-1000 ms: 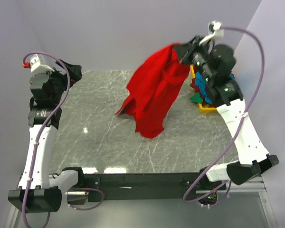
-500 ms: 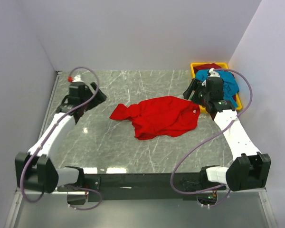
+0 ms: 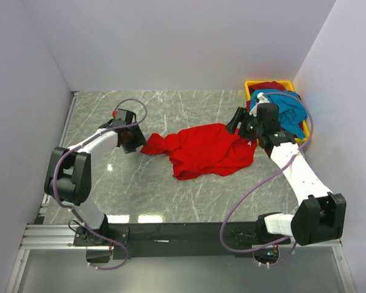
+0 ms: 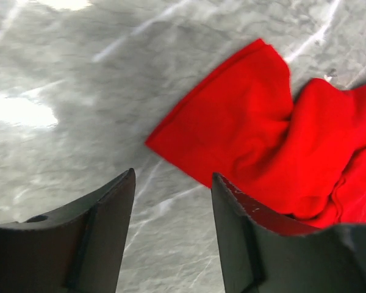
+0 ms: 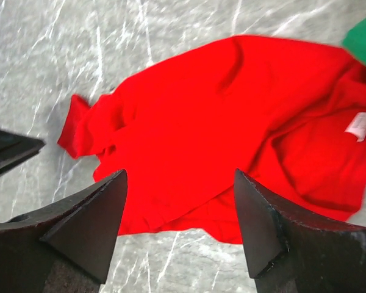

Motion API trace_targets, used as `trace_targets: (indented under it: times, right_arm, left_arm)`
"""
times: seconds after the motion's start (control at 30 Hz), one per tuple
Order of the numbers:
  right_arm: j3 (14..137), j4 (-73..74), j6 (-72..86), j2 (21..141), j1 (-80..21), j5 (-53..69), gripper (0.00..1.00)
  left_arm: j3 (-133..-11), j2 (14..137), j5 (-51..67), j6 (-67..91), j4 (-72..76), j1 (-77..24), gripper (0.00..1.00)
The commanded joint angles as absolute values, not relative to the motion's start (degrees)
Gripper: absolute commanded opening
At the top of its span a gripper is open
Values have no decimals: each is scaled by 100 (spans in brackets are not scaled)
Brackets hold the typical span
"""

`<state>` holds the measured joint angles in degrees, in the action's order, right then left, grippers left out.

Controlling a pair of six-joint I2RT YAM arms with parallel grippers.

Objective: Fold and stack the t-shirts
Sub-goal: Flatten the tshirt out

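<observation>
One crumpled red t-shirt (image 3: 207,151), left pincer (image 4: 172,177) spread, right pincer (image 5: 180,174) spread

Soft red t-shirt (image 3: 210,149), glossy, seemingly marble table (image 3: 140,183)

Grey marbled table (image 3: 189,189) — 1 crumpled red t-shirt (image 3: 207,149) mid-table, yellow bin (image 3: 251,83) at far-right corner

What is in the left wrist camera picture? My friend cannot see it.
A crumpled bright red t-shirt lies on a grey marble table, filling the right side of the picture. At the bottom edge, the left gripper is open and empty, pointing at the shirt's nearest corner.
</observation>
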<state>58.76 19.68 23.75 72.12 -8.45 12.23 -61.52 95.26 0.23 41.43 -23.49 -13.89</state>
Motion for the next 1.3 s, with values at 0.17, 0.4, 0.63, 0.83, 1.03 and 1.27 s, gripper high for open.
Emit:
trace_targets:
  times: [0.17,0.4,0.63,0.83,1.03,1.27]
  right_arm:
    - [5880,1767,2408,7321,-1046,1389,76]
    - [5906,1784,2417,7400,-1081,1459,76]
    - [5915,1872,2294,7506,-1257,1520,76]
    - [5766,2162,1864,7603,-1800,1898,74]
    - [5239,2373,1793,7585,-2319,2048,73]
    - [4966,2408,1898,7787,-2513,1934,71]
  left_arm:
    - [-6706,10124,-139,4368,-2593,-1617,55]
    - [-6943,10415,-465,4456,-2821,-1687,54]
    - [-7075,10687,-668,4412,-2804,-1775,50]
    - [-7049,10889,-650,4333,-2725,-1793,19]
    - [-7093,10802,-677,4272,-2698,-1784,1]
    - [-7242,10661,-501,4298,-2637,-1784,1]
